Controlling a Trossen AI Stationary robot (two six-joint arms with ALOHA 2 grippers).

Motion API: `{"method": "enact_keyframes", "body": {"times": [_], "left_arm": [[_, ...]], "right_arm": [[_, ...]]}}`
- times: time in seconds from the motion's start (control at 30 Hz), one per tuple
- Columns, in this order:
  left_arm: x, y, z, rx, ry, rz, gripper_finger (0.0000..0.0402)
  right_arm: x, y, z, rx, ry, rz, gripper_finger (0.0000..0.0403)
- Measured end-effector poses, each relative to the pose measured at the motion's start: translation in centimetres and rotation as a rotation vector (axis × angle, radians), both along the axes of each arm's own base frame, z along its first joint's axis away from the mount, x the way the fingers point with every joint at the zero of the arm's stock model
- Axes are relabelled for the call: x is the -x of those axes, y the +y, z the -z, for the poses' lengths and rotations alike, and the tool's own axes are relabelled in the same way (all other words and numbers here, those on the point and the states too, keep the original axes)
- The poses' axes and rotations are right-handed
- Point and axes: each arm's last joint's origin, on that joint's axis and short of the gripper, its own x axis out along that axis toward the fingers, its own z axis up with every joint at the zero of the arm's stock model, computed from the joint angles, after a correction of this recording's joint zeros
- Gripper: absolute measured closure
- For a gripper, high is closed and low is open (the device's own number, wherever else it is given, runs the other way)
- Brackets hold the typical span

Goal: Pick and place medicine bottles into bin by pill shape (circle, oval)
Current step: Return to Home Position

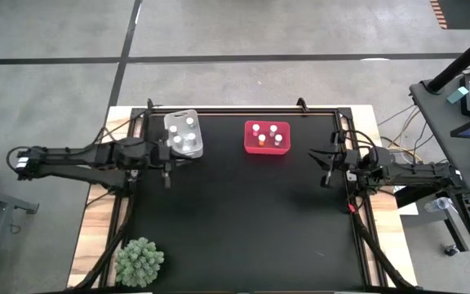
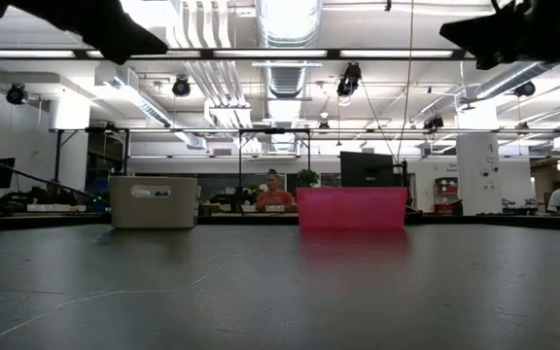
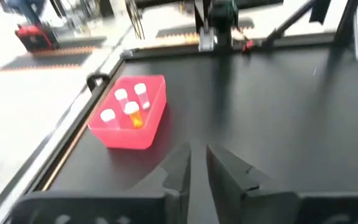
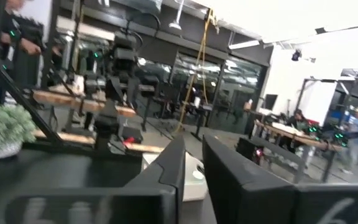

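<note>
The medicine bottles stand upright inside the two bins. Several white-capped ones are in the clear bin at the table's far left. Several more are in the red bin at the far middle, one with an amber body. My left gripper hangs just near of the clear bin, its fingers almost together with nothing between them. My right gripper hovers by the table's right edge, fingers likewise close and holding nothing.
A green spiky plant sits at the table's near left corner. A black frame rail borders the mat. The dark mat between the two arms and toward the near edge is bare. People sit in the room behind the table.
</note>
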Motion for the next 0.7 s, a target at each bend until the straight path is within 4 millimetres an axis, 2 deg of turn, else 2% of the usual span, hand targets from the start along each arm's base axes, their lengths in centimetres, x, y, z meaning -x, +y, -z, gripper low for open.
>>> {"method": "enact_keyframes", "body": {"times": [0.17, 0.7], "left_arm": [[1.9, 0.0, 1.2, -0.003, -0.114, 0.0, 0.0398], [4.5, -0.1, 7.0, 0.001, -0.334, -0.002, 0.0398]], "right_arm": [[0.0, -0.3, 0.5, -0.007, 0.048, 0.033, 0.0383], [0.5, -0.3, 2.5, -0.038, 0.073, 0.025, 0.0394]]}}
